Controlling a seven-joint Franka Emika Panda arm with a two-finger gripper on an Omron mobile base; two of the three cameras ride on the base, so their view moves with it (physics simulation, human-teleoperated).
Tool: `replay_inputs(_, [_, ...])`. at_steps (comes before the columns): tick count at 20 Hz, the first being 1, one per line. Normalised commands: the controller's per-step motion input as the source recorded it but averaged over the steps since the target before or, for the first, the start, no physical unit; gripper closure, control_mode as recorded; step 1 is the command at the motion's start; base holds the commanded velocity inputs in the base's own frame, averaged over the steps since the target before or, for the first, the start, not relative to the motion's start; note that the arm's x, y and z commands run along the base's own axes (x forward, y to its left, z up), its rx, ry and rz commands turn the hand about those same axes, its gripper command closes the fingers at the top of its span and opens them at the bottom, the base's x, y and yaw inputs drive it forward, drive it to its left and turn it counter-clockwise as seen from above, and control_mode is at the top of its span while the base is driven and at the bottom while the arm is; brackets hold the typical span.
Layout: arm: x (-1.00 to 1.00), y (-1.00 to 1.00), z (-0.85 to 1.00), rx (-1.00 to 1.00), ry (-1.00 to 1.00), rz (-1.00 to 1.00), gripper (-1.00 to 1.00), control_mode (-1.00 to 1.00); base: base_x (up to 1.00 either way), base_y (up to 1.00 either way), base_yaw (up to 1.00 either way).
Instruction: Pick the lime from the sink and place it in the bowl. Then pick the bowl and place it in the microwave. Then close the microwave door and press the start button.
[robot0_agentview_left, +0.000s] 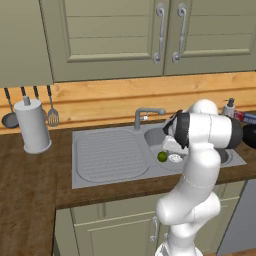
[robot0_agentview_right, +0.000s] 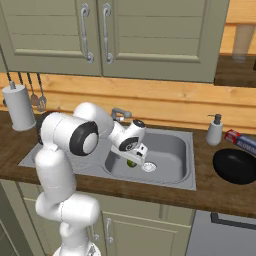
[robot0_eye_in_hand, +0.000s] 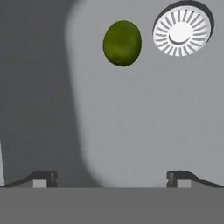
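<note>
The lime (robot0_eye_in_hand: 122, 43), small and yellow-green, lies on the floor of the sink (robot0_agentview_left: 107, 155) basin, just left of the white drain (robot0_eye_in_hand: 181, 31). My gripper (robot0_eye_in_hand: 113, 178) hovers above the basin floor, open, with nothing between its fingertips (robot0_eye_in_hand: 43, 178). The lime sits ahead of them, apart from both. From the base, the lime (robot0_agentview_left: 162, 156) shows beside the drain, and the lime (robot0_agentview_right: 131, 163) peeks out under my hand. The gripper (robot0_agentview_right: 136, 156) points down into the basin. A black bowl (robot0_agentview_right: 235, 166) stands on the counter right of the sink. The microwave and its door are out of view.
The grey tap (robot0_agentview_left: 146, 114) rises behind the basin. A soap dispenser (robot0_agentview_right: 214, 131) and a foil box (robot0_agentview_right: 241, 140) stand right of the sink. A paper towel roll (robot0_agentview_left: 32, 126) and hanging utensils (robot0_agentview_left: 52, 116) are at the left. Wall cabinets (robot0_agentview_left: 120, 35) hang overhead.
</note>
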Motion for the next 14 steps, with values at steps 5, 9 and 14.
replay_inputs(5, [0.36, 0.0, -0.28, 0.0, 0.0, 0.0, -1.0, -1.0, 0.0, 0.0, 0.0])
replay_inputs(9, [0.37, 0.0, -0.26, 0.01, 0.0, 0.0, -1.0, -1.0, 0.0, 0.0, 0.0])
replay_inputs(14, [0.38, 0.0, -0.21, 0.02, 0.0, 0.0, -1.0, -1.0, 0.0, 0.0, 0.0])
